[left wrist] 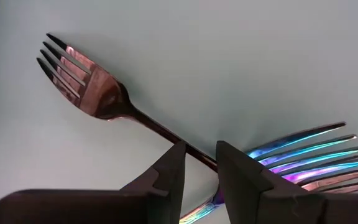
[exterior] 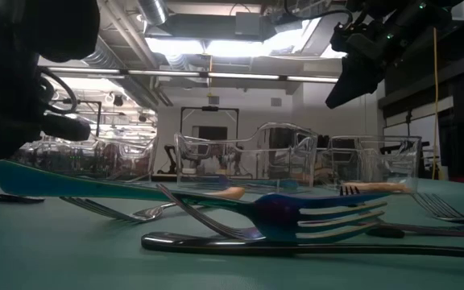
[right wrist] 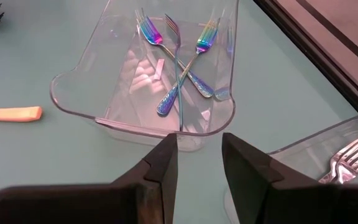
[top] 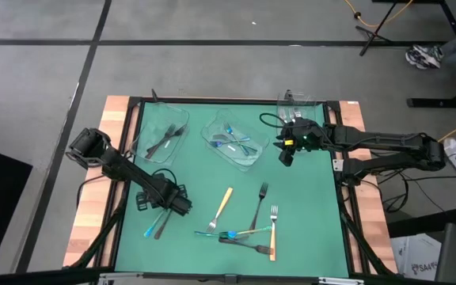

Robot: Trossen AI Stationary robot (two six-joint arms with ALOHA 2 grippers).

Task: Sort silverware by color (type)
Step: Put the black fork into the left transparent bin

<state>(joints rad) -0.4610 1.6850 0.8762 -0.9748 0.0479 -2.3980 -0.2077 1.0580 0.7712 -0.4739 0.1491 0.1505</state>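
On the green mat a dark fork [left wrist: 92, 93] lies flat, and an iridescent blue-purple fork [left wrist: 309, 155] lies beside it, over its handle end. My left gripper [left wrist: 201, 171] points down over them near the table's left front [top: 172, 207]. It is open, with one finger on either side of the dark fork's handle, and no touch shows. My right gripper [right wrist: 199, 162] hangs open and empty above the mat, just short of the middle clear tray [right wrist: 73, 102] that holds several iridescent forks [right wrist: 179, 56]. More silverware [top: 244, 226] lies loose near the front.
Three clear trays stand along the far side: the left one [top: 143, 127] with dark forks, the middle one [top: 212, 131], and the right one [top: 313, 103] with silver forks [right wrist: 353, 155]. A tan-handled piece [top: 224, 204], a dark fork [top: 258, 207] and an orange-handled fork [top: 273, 233] lie mid-front.
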